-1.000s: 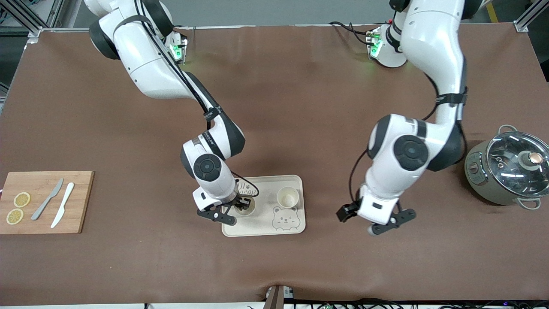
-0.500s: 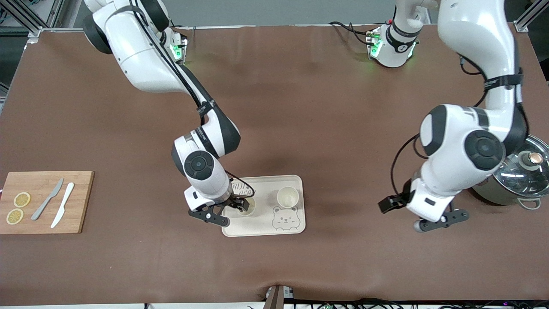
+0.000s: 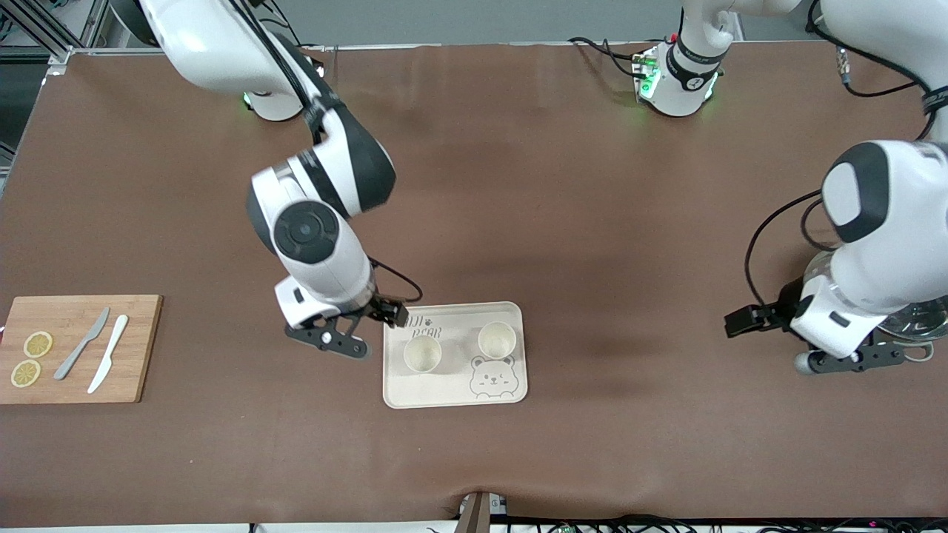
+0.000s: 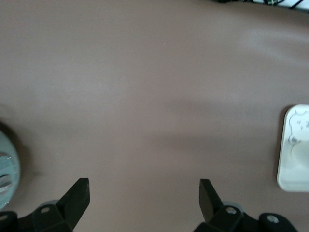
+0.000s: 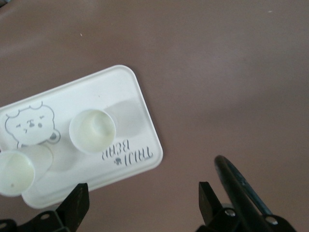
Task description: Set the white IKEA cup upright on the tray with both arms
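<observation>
The cream tray [image 3: 444, 389] with the bear drawing lies on the brown table. Two white cups stand upright on it: one [image 3: 422, 354] by the lettering and one [image 3: 496, 340] toward the left arm's end. My right gripper [image 3: 389, 313] is open and empty, up over the tray's lettered corner. Its wrist view shows the gripper [image 5: 142, 203], the tray [image 5: 125, 92] and both cups [image 5: 91, 129] [image 5: 14, 172]. My left gripper [image 3: 752, 321] is open and empty over bare table between tray and pot; it also shows in the left wrist view [image 4: 143, 193].
A grey pot with a glass lid [image 3: 918, 314] stands at the left arm's end, partly hidden by the left arm. A wooden cutting board [image 3: 74, 370] with two knives and lemon slices lies at the right arm's end.
My right gripper has let go of the cup by the lettering and risen off it. The left arm has swung away from the tray toward the pot.
</observation>
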